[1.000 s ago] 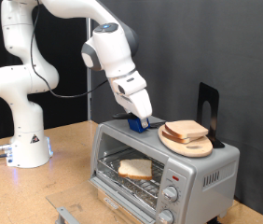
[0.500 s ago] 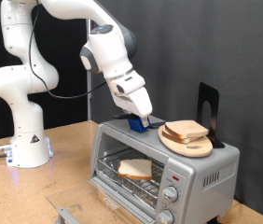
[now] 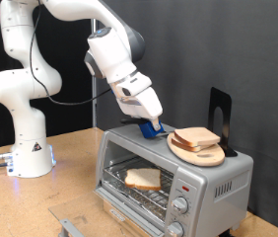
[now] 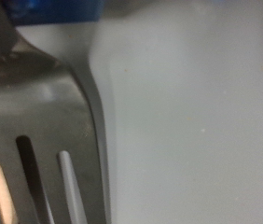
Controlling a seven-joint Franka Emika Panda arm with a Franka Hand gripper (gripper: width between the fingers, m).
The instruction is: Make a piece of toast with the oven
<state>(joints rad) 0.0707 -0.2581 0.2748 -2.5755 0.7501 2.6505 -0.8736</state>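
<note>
The silver-grey toaster oven [image 3: 213, 183] stands at the exterior view's lower right with its door down. The piece of toast [image 3: 143, 178] lies flat on the wire rack inside. My gripper [image 3: 153, 125] hangs just over the oven's top, next to the round wooden board [image 3: 200, 153]. A blue part shows at its tip, and I cannot tell whether that is a finger or a held thing. The wrist view shows blurred grey metal with slots [image 4: 38, 159] and a blue patch [image 4: 57, 9] at the edge.
Two more bread slices [image 3: 196, 138] are stacked on the wooden board. A black stand [image 3: 219, 111] rises behind the board. The oven's knobs [image 3: 181, 205] are at its front. The robot base [image 3: 26, 148] stands on the wooden table [image 3: 60, 193].
The gripper has tilted over the oven top. The toast and the bread stack have not moved.
</note>
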